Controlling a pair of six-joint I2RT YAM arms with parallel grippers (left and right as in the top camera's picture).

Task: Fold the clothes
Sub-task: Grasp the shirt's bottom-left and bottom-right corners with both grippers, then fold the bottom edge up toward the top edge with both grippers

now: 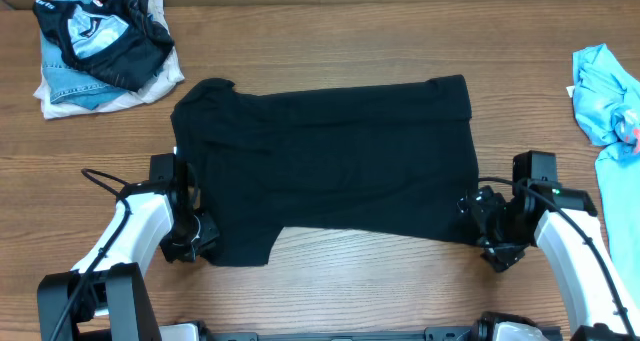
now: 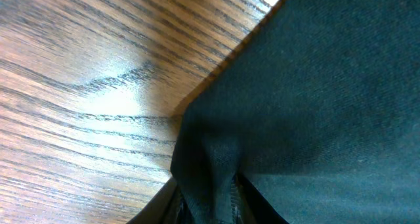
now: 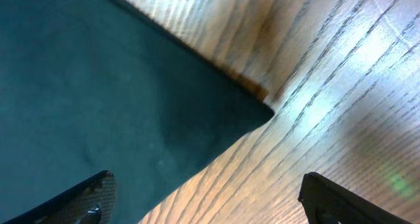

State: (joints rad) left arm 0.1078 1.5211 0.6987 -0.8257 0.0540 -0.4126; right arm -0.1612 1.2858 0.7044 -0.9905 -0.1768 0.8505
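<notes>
A black short-sleeved T-shirt (image 1: pixel 330 161) lies spread flat across the middle of the wooden table (image 1: pixel 350 281). My left gripper (image 1: pixel 210 239) sits at the shirt's near left corner. In the left wrist view the left gripper (image 2: pixel 213 207) is still part open around a raised fold of the black cloth (image 2: pixel 315 86). My right gripper (image 1: pixel 468 213) is at the shirt's near right corner. In the right wrist view its fingers (image 3: pixel 82 201) stand wide apart, one over the cloth and the other over bare wood, with the shirt's corner (image 3: pixel 259 111) ahead of them. Nothing is held on that side.
A pile of other clothes (image 1: pixel 105 51), black-patterned on denim and white, lies at the far left corner. A light blue garment (image 1: pixel 605 91) hangs in at the right edge. Bare wood (image 1: pixel 360 41) runs along the far side of the shirt.
</notes>
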